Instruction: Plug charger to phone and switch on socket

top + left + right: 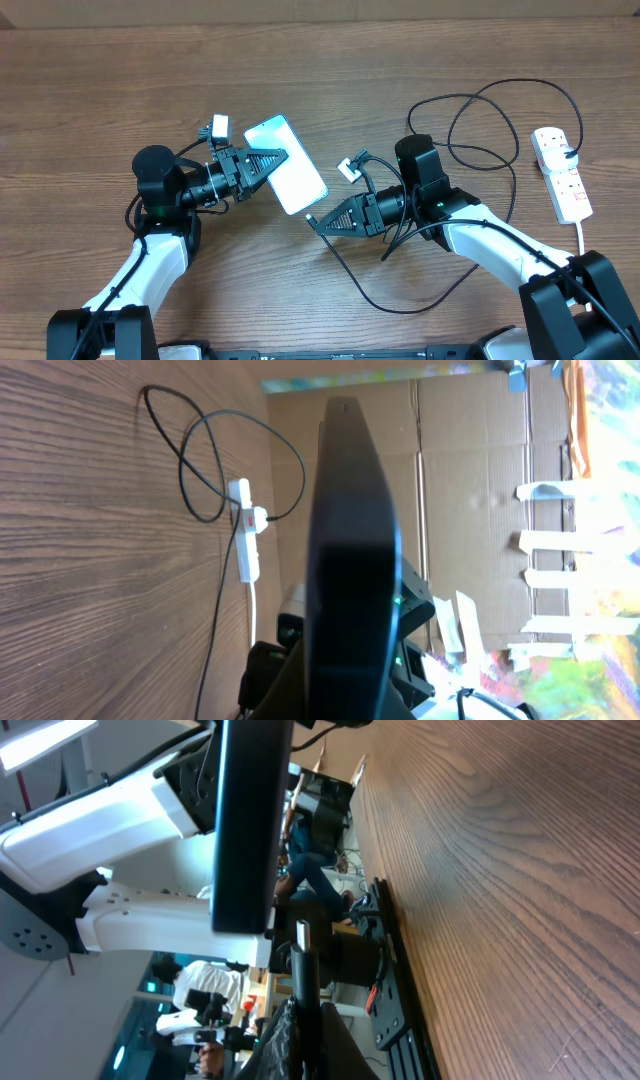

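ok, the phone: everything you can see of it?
The phone is a slim rectangular slab with dark edges, its pale-blue screen lit and facing up, set diagonally in the overhead view. The left gripper is shut on one long side, apparently holding it clear of the table. The charger tip in the right gripper sits just off its near short end, not plugged in.

phone (286, 165): light-blue screen, black edges | charger (515, 180): black cable and plug | socket (562, 178): white, red switches, white cord | table (100, 80): brown wood grain
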You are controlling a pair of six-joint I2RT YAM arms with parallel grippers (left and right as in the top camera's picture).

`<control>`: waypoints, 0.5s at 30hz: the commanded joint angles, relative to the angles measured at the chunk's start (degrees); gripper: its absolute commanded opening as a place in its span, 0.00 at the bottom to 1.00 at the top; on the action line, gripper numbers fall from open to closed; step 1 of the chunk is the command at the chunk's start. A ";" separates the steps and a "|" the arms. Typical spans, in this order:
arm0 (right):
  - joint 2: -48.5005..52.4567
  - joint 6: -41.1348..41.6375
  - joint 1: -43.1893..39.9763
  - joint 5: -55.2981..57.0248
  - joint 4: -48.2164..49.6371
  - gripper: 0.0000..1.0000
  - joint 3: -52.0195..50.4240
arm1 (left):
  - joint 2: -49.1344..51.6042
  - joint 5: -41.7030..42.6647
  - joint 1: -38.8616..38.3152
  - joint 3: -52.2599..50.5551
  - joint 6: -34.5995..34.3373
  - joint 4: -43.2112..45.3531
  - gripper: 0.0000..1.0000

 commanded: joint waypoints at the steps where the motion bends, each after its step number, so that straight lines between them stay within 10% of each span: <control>1: -1.01 3.80 0.11 0.04 1.40 0.04 0.15 | -0.61 2.86 -0.46 0.81 2.86 0.59 0.04; 15: -1.01 5.40 0.09 -3.19 5.81 0.04 0.15 | -0.61 2.91 -0.39 0.83 3.67 0.39 0.04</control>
